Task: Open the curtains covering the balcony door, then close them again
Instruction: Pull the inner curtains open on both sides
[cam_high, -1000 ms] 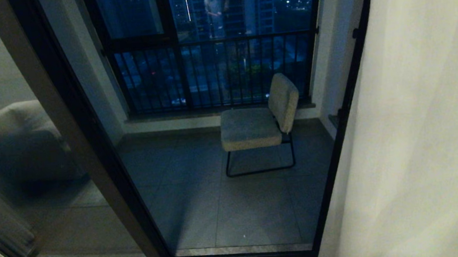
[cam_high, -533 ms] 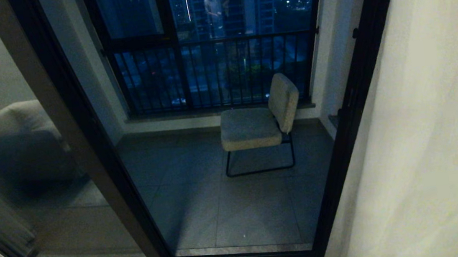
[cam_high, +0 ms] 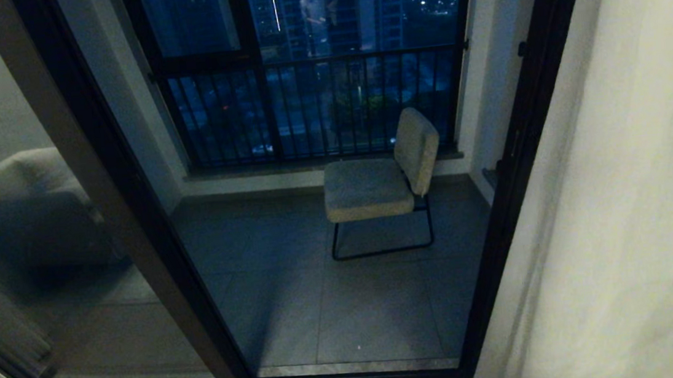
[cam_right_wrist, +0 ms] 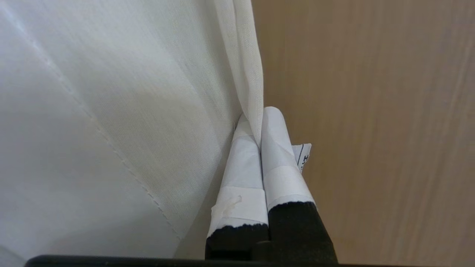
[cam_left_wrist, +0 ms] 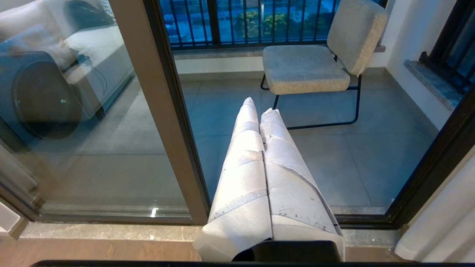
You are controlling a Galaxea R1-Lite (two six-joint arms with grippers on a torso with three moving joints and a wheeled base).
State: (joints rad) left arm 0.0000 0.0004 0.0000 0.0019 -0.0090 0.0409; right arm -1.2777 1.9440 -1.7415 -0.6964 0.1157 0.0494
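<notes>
Hanging curtains: one cream curtain panel point(cam_high: 632, 185) in the head view, along the right side beside the dark door frame.
Balcony door point(cam_high: 149, 232): uncovered; two glass panes visible.
Beyond the glass: one cushioned chair point(cam_high: 382, 178), one barred railing point(cam_high: 316, 107).
Right claw point(cam_right_wrist: 258, 122): clenched on the curtain's hemmed edge point(cam_right_wrist: 248, 66), wood panel beside it.
Left claw point(cam_left_wrist: 259, 105): clenched, empty, pointing toward the glass.

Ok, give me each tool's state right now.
Left tool: shut, holding nothing.
Right tool: shut on the cream woven curtain's hemmed edge.
</notes>
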